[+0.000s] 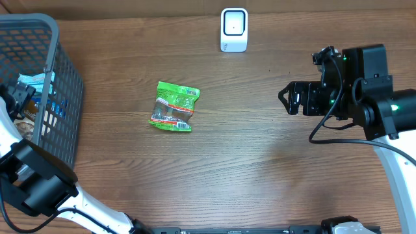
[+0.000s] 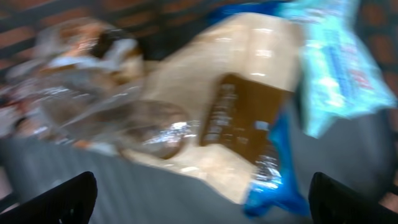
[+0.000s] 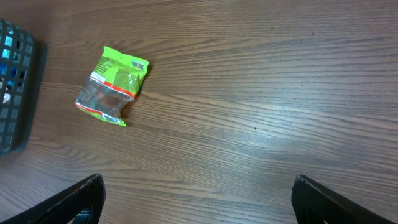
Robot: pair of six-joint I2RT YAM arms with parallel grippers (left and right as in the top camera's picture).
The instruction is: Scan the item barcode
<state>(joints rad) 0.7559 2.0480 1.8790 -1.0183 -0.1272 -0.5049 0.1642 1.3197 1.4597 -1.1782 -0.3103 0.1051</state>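
**user1:** Green snack packet lies flat on the wooden table, well left of the right gripper, jaws spread wide.

**user2:** Yep. Left gripper is spread too, just above blurry packets inside the basket. Scanner sits apart.

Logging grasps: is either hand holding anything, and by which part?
Nothing is held. The left hand hangs open over packets in the basket; the right hand is open above the table.

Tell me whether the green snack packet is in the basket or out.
Out: the green snack packet lies on the bare table, apart from the basket.
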